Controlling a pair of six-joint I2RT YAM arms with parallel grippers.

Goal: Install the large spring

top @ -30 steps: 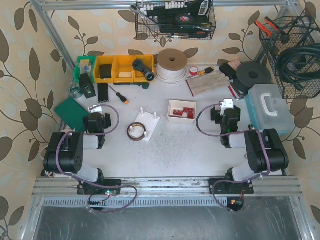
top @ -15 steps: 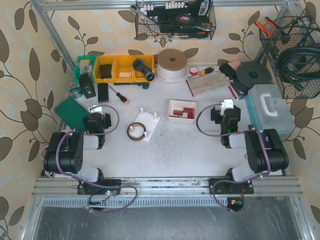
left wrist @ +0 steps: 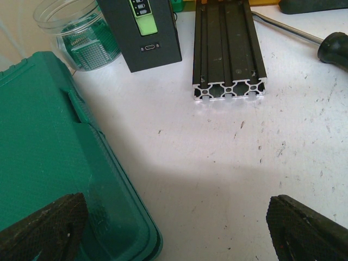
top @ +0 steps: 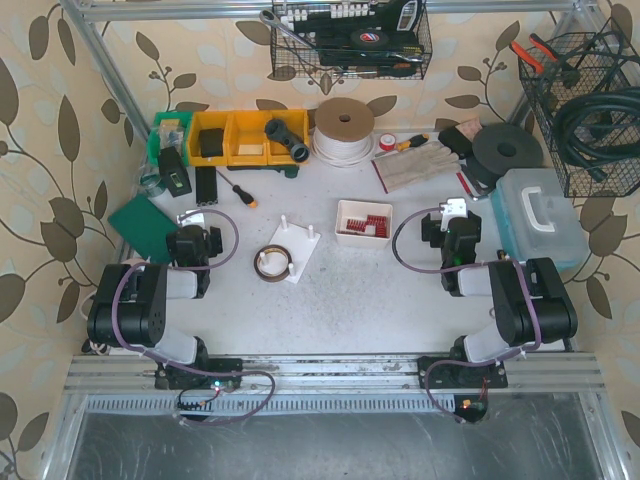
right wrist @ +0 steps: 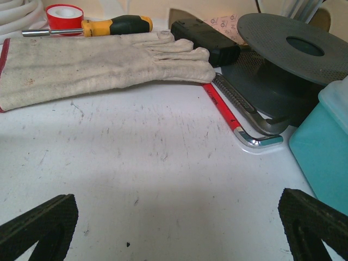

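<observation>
A white base plate (top: 303, 246) with upright white pegs lies mid-table in the top view. A brown ring (top: 271, 262) rests at its near left corner. Right of it stands a small white tray (top: 363, 222) holding red parts. I cannot pick out the large spring in any view. My left gripper (top: 194, 217) sits low at the left, open, with the green case's corner and bare table between its fingers (left wrist: 43, 225). My right gripper (top: 453, 213) sits low at the right, also open and empty, its pads (right wrist: 318, 223) wide apart.
Around the left gripper are a green case (left wrist: 49, 152), a black aluminium extrusion (left wrist: 228, 49), a jar (left wrist: 76, 32) and a black device (left wrist: 144, 30). Ahead of the right gripper lie a glove (right wrist: 98, 60), a hex key (right wrist: 255, 128), a black disc (right wrist: 293, 43) and a teal box (right wrist: 326, 147).
</observation>
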